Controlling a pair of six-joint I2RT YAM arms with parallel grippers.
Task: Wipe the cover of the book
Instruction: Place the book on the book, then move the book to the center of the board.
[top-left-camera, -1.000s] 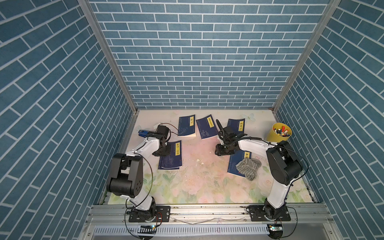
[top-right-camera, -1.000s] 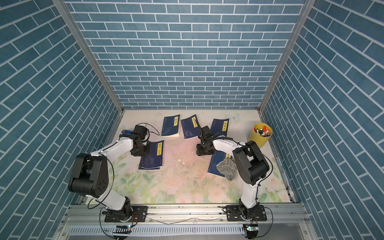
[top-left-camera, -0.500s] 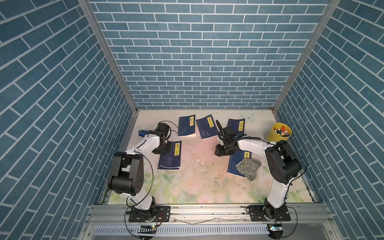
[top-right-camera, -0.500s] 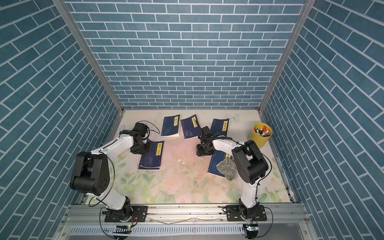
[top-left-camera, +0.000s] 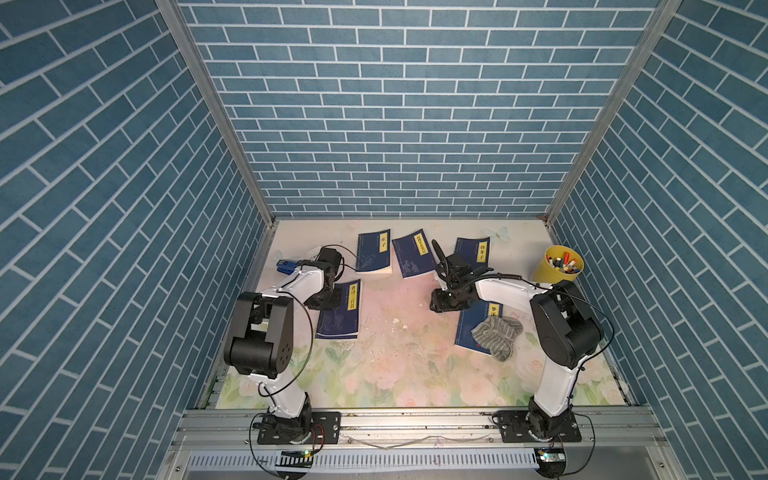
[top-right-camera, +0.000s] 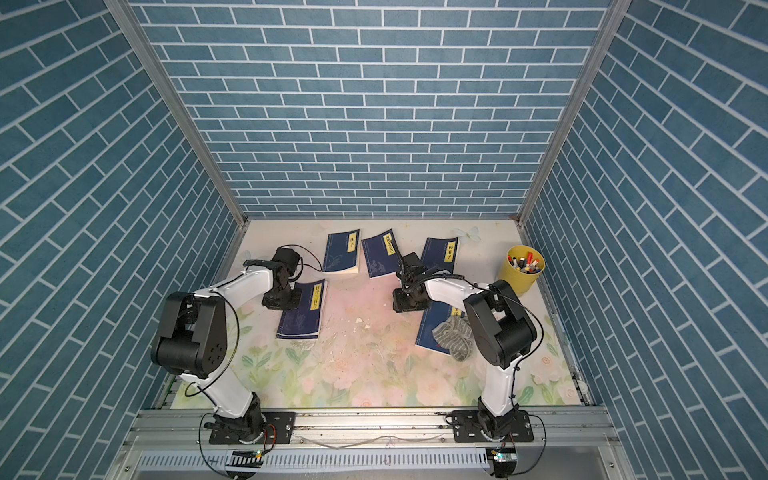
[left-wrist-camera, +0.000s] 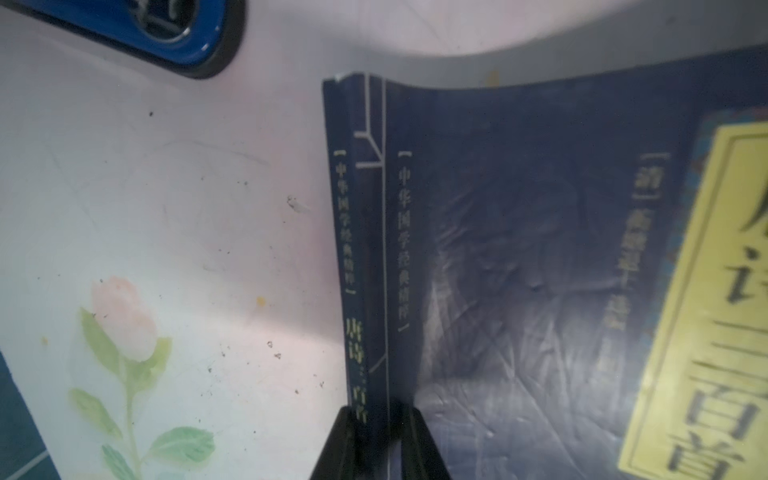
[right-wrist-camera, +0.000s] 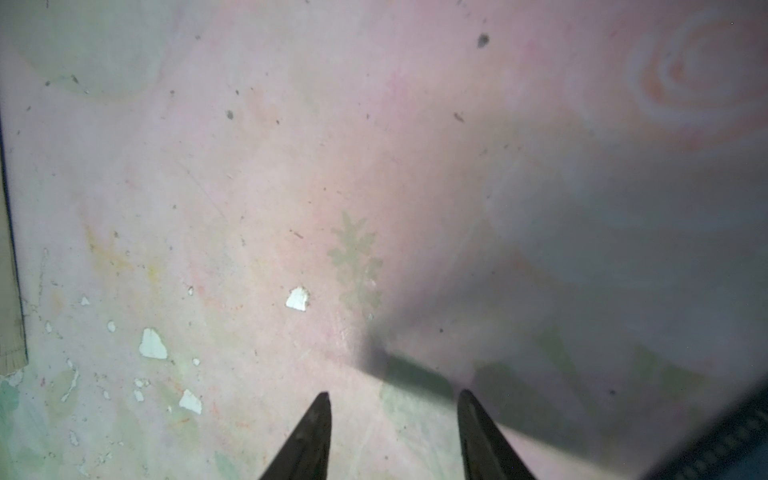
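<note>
Five books (top-left-camera: 413, 259) lie on the floral surface (top-left-camera: 395, 365), and the striped cloth (top-left-camera: 496, 334) sits bunched on the near right book (top-left-camera: 467, 332). Just beside that book's far corner, the right end effector (right-wrist-camera: 395, 399) is low over bare surface, about half open and holding nothing. The left end effector (left-wrist-camera: 380, 409) is at the spine of the near left book (left-wrist-camera: 519, 270), its jaws a narrow gap apart on either side of the spine; I cannot tell whether it grips.
</note>
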